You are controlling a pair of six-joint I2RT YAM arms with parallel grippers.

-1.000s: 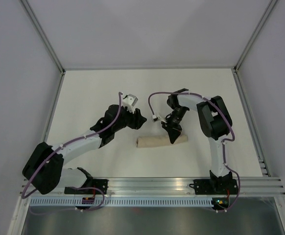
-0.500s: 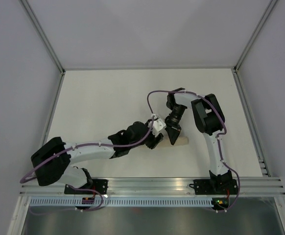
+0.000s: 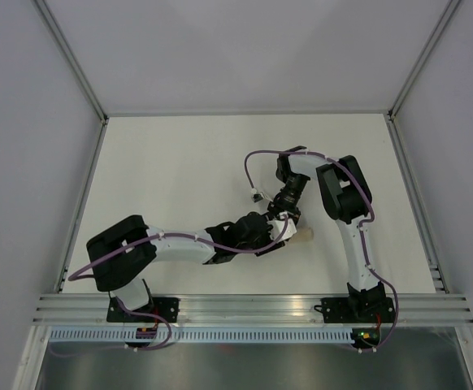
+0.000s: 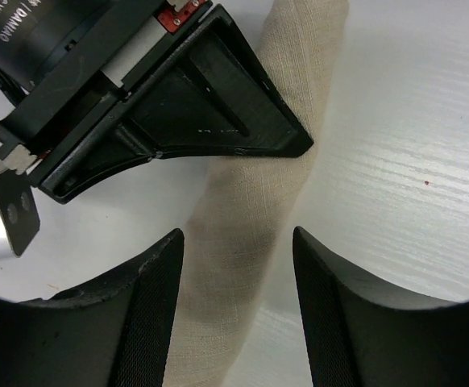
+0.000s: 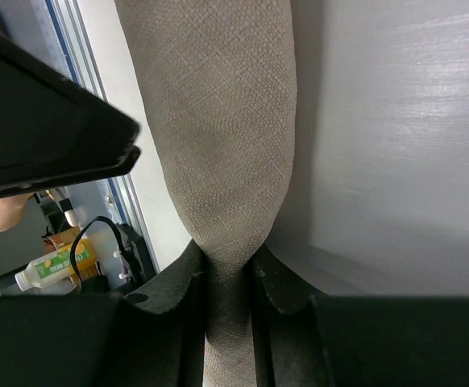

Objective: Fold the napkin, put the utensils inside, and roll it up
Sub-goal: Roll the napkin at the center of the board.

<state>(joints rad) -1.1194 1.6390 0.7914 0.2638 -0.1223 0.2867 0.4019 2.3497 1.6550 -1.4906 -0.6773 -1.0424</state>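
The napkin [image 3: 305, 236] lies on the table as a tight tan roll; only its right end shows from above. In the right wrist view the napkin [image 5: 218, 121] is pinched to a narrow waist by my right gripper [image 5: 226, 262], which is shut on it. My left gripper [image 4: 236, 242] is open, with its fingers on either side of the napkin [image 4: 251, 210] and a gap on the right side. From above, the left gripper [image 3: 277, 237] and right gripper [image 3: 289, 219] meet over the roll. The utensils are hidden.
The right gripper's black finger [image 4: 218, 105] crosses the roll just ahead of the left fingers. A metal rail [image 3: 253, 305] runs along the near table edge. Grey walls [image 3: 25, 162] enclose the white table [image 3: 180, 162] on three sides.
The left arm has swung right and toward the near table edge from beside the roll's left end to over the roll, and its jaws have opened wider. The right gripper has kept its hold.
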